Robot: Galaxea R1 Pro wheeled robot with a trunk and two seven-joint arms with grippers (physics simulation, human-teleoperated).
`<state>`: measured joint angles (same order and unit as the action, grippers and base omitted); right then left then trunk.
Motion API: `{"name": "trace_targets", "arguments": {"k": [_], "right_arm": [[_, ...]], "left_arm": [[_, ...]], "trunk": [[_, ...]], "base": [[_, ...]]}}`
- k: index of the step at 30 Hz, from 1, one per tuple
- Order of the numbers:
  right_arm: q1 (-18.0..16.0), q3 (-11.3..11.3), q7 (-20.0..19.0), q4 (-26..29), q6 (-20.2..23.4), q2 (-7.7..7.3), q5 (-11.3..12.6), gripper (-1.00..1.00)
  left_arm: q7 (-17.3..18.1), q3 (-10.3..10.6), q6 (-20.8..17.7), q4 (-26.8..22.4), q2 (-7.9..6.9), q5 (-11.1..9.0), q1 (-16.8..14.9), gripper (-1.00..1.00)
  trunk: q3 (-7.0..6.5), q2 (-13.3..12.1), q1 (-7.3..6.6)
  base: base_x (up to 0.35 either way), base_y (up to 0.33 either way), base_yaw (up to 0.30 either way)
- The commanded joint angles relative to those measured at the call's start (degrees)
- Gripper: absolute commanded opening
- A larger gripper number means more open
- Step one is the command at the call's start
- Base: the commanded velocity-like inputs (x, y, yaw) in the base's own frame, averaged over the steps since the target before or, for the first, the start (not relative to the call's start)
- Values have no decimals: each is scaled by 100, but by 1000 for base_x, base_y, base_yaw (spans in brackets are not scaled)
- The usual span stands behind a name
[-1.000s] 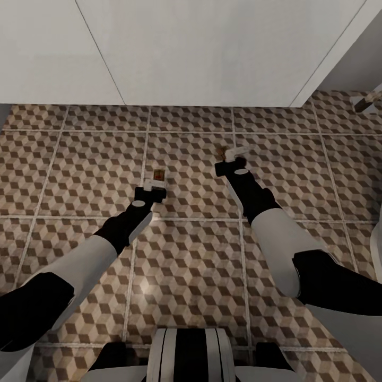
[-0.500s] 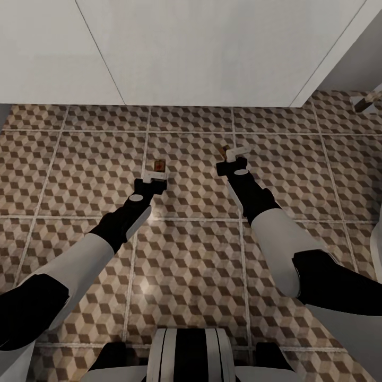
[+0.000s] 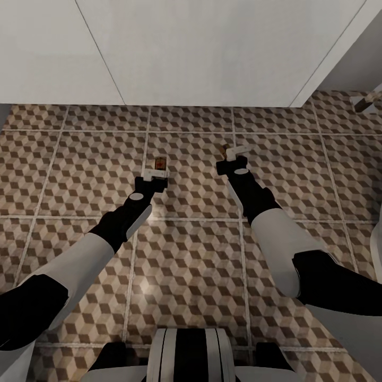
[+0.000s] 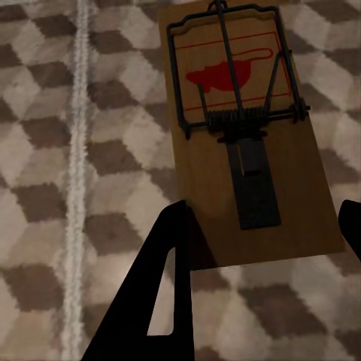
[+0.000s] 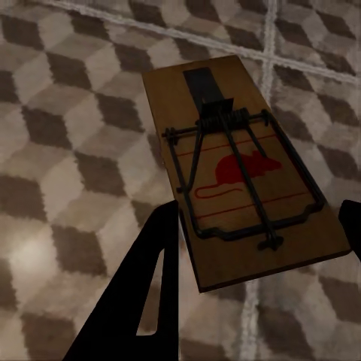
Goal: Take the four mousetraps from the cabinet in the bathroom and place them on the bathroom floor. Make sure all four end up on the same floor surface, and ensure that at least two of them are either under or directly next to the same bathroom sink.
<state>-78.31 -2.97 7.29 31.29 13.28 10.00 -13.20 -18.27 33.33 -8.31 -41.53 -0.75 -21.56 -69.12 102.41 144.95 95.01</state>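
Note:
Each gripper holds one mousetrap low over the bathroom floor (image 3: 79, 175). My left gripper (image 3: 155, 174) (image 4: 263, 214) is shut across the near end of a brown wooden mousetrap (image 3: 159, 163) (image 4: 248, 173) with a red mouse mark, which points away from me. My right gripper (image 3: 233, 155) (image 5: 259, 214) grips a second mousetrap (image 3: 225, 148) (image 5: 241, 188) by its sides, and its dark fingers (image 5: 154, 293) touch the board's edges. Both traps lie flat, close to the cube-patterned tiles. The cabinet is in view.
A white panelled front (image 3: 201, 53) runs along the far edge of the floor, just beyond both grippers. A small fixture (image 3: 366, 101) sits at the far right. My own base (image 3: 185, 355) shows at the near edge.
My left gripper has moved forward, away from me, carrying its mousetrap with it. The right gripper and its trap have barely shifted.

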Motion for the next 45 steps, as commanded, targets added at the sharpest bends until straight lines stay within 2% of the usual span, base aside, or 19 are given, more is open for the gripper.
{"name": "trace_targets", "arguments": {"k": [1, 13, 32, 45], "right_arm": [[-1, -19, 35, 14, 51, 0, -50, -100], [0, -20, 36, 15, 52, 0, -51, -100], [0, -20, 36, -61, 52, 0, -50, -100], [0, -20, 36, -82, 52, 0, -42, -100]], "left_arm": [[-54, 38, -26, -17, -10, -38, -5, -100], [-54, 39, -60, -145, -13, -38, -5, -100], [-71, 42, -74, -215, -13, -33, 0, -100], [-71, 34, -74, -217, -15, -33, 2, -100]], "trunk": [[3, 1, -1], [259, 17, 30], [259, 20, 35], [259, 20, 35]], "base": [[0, 0, 0], [0, 0, 0], [3, 0, 0], [201, 0, 0]]}}
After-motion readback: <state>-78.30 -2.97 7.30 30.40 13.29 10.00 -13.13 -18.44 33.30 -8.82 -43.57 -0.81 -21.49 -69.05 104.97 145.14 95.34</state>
